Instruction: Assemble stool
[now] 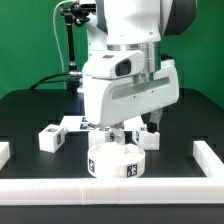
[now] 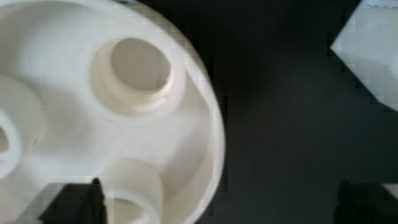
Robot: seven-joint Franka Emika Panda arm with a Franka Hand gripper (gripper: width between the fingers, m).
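Observation:
The round white stool seat (image 1: 113,160) lies flat on the black table in front of the arm, with marker tags on its side. In the wrist view the seat (image 2: 89,110) fills most of the frame, and round sockets show in its face. My gripper (image 1: 129,136) hangs just above the seat's back edge. In the wrist view the gripper (image 2: 217,205) is open, with dark fingertips (image 2: 71,202) far apart and the seat's rim between them. Nothing is held. One block leg (image 1: 52,137) lies at the exterior view's left. Another leg (image 1: 150,136) lies right of the gripper and also shows in the wrist view (image 2: 374,60).
The marker board (image 1: 82,125) lies flat behind the seat. White border rails run along the front (image 1: 110,190), the exterior view's left (image 1: 5,152) and the exterior view's right (image 1: 208,155). A black stand with cables (image 1: 72,50) rises at the back.

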